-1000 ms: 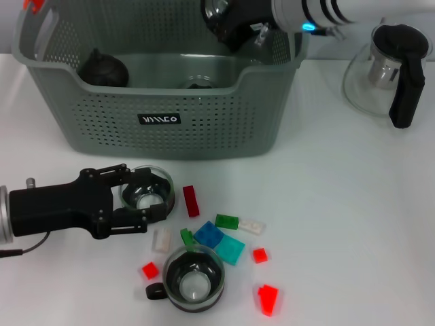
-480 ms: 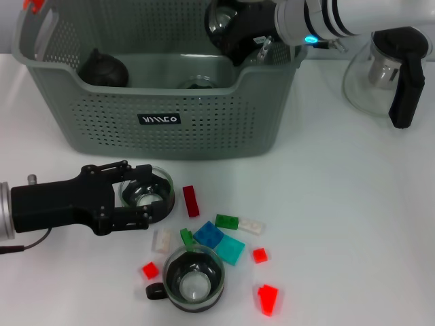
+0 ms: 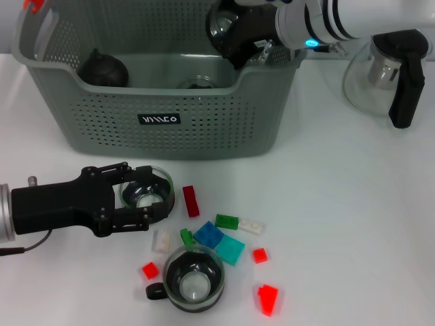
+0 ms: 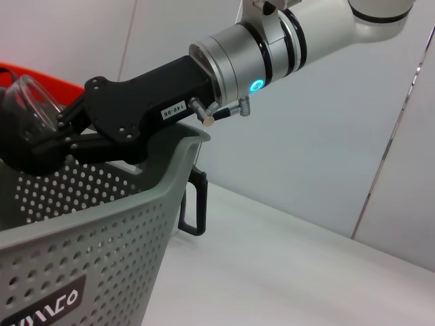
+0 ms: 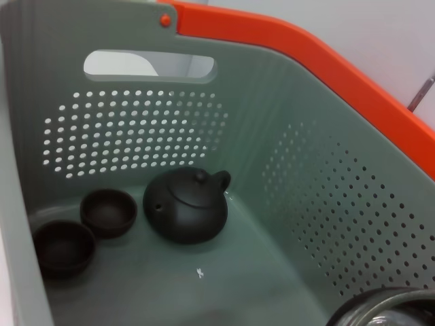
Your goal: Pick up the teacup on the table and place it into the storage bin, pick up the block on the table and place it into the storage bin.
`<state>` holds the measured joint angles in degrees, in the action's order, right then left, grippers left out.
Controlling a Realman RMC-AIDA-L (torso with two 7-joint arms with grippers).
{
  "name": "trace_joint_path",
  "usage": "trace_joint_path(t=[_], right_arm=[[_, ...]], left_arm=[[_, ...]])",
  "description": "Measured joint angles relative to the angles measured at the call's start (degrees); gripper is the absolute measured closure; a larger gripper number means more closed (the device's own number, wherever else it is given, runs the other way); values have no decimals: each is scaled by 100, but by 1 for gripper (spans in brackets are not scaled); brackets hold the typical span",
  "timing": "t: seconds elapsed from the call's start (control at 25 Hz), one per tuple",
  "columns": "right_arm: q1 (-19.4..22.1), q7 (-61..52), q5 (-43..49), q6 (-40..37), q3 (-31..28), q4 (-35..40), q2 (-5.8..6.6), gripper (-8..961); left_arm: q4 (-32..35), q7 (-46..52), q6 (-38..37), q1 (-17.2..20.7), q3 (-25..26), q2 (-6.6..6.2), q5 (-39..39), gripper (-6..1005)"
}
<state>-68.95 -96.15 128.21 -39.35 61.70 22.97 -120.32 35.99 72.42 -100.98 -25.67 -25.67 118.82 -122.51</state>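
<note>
Your left hand (image 3: 146, 198) lies low on the white bench (image 3: 340, 204), its black fingers closed around a glass teacup (image 3: 147, 193) that stands just in front of the storage bin (image 3: 163, 102). The cup sits on the bench, gripped at its rim.

Your right hand (image 3: 228, 27) is up over the bin's far right corner, clamped on a second glass cup (image 3: 221, 20) held above the bin's inside; the left wrist view shows that cup (image 4: 24, 102) pinched between the fingers above the rim.

Inside the bin you can see a dark teapot (image 5: 187, 207) and two small dark bowls (image 5: 109, 212).

Near the left hand a dark red block (image 3: 191, 201) lies on the bench, with more small blocks beside it and another glass cup (image 3: 193, 278) nearer you. A glass teapot (image 3: 387, 68) stands off to the bin's right.
</note>
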Motion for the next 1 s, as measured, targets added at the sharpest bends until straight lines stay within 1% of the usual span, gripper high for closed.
trace_joint_path(t=[0.36, 0.56, 0.72, 0.8, 0.88, 1.0], right_arm=[[25, -193, 20, -47, 162, 106, 15, 798], [49, -277, 27, -61, 227, 196, 18, 685], [138, -436, 35, -64, 389, 421, 18, 594], [228, -515, 37, -67, 491, 622, 14, 549], [327, -589, 33, -105, 574, 892, 8, 477], [559, -787, -10, -322, 638, 1580, 3, 368]], left_arm=[[-5, 0, 0, 1, 0, 1, 0, 171], [-4, 0, 4, -4, 0, 0, 0, 171], [-4, 0, 7, -11, 0, -4, 0, 171], [1, 0, 10, -15, 0, -9, -1, 171], [26, 0, 19, -16, 8, -18, -1, 171], [50, 0, 24, -25, 84, -48, -5, 171]])
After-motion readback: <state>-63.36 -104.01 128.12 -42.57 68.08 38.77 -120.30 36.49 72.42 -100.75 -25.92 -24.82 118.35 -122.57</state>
